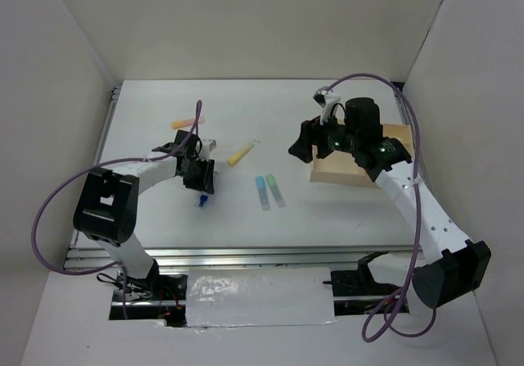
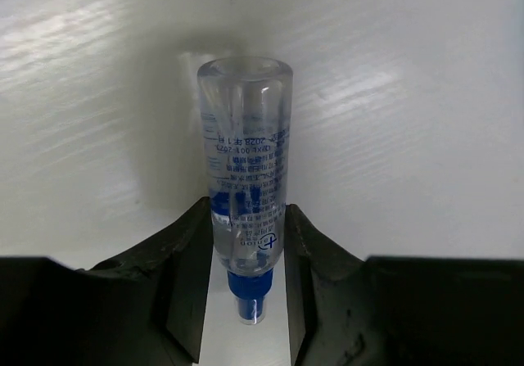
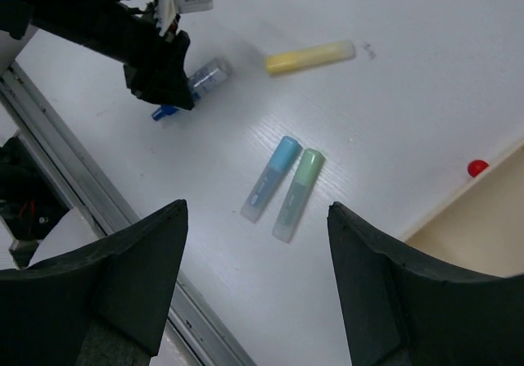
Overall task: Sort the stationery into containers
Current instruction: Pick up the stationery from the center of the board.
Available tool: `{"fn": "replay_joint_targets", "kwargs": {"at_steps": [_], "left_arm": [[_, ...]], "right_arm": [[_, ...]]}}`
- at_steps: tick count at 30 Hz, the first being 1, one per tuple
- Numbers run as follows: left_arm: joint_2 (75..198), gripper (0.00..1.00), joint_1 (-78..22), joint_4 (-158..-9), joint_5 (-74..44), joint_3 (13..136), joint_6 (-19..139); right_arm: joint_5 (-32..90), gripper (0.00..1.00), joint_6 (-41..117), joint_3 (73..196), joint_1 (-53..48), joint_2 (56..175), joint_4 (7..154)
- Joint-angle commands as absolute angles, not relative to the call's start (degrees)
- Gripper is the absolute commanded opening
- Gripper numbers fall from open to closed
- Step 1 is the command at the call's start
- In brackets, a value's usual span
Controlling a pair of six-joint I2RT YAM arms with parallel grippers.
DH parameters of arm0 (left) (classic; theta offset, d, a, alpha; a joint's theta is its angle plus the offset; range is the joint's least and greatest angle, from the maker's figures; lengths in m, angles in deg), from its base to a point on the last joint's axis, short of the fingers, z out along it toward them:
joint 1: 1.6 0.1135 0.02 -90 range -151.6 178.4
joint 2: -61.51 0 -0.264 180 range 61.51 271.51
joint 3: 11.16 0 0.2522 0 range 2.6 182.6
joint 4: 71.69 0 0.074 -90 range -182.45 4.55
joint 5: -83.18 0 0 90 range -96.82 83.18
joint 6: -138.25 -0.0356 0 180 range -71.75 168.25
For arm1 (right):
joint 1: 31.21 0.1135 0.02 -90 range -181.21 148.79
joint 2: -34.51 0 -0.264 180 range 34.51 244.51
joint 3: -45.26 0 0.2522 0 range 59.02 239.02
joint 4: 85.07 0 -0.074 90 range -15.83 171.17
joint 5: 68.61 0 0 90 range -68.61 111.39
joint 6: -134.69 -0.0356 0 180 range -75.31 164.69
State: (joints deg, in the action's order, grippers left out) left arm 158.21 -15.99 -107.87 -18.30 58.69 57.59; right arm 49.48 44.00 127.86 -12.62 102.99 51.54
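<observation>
**A:** Where does the blue-and-white stick (image 2: 244, 153) lie?

**B:** Flat on the table (image 1: 327, 219), at the near left, with its blue cap toward the near edge. The tray (image 1: 336, 172) is well apart from it, over on the right.

**A:** And the left gripper (image 2: 246, 214)?

**B:** Its jaws stand narrow, one against each side of the stick. The wrist view shows no gap on either side, so it reads as a grip. The stick is not yet off the table.

**A:** Is the hold a good one?

**B:** It sits low, by the cap, and most of the clear body reaches out past the fingers. That long end could droop or swing. The arm should probably squeeze firmly, lift straight up, and check that the stick rises level before it travels.

**A:** What about the way across?

**B:** The yellow stick (image 1: 241, 154), the light blue stick (image 1: 262, 191) and the light green stick (image 1: 277, 190) lie between it and the tray. It should carry high enough to pass over them.

**A:** And the right gripper (image 1: 300, 146)?

**B:** It is spread wide with nothing in it, and it hovers at the tray's left edge. That is the side the left arm would come in from, so a clash is the main risk. Which compartment suits the stick cannot be told, since the right arm covers much of the tray.
</observation>
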Motion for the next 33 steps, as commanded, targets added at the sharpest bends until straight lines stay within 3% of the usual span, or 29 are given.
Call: {"fn": "replay_joint_targets", "kwargs": {"at_steps": [1,9,15,21,33], "left_arm": [[156.1,0.0,-15.14,-106.55,-28.59,56.13,57.66],[133.51,0.0,-14.78,-89.34,-53.55,49.01,65.02],[125.94,0.0,-16.89,-77.03,-60.07,46.46,75.73],[123.73,0.0,-17.68,-65.95,-60.08,45.48,84.98],[123.2,0.0,-20.67,-60.24,-56.92,47.6,90.61]], "right_arm": [[49.16,0.75,41.43,128.45,-10.12,103.58,57.26],[56.45,0.76,40.13,131.53,-7.13,105.61,63.39],[63.92,0.76,32.49,134.95,-3.61,108.59,71.83],[65.86,0.78,29.83,138.02,1.31,111.58,74.93],[62.96,0.76,24.57,136.45,1.84,115.98,73.69]]}}
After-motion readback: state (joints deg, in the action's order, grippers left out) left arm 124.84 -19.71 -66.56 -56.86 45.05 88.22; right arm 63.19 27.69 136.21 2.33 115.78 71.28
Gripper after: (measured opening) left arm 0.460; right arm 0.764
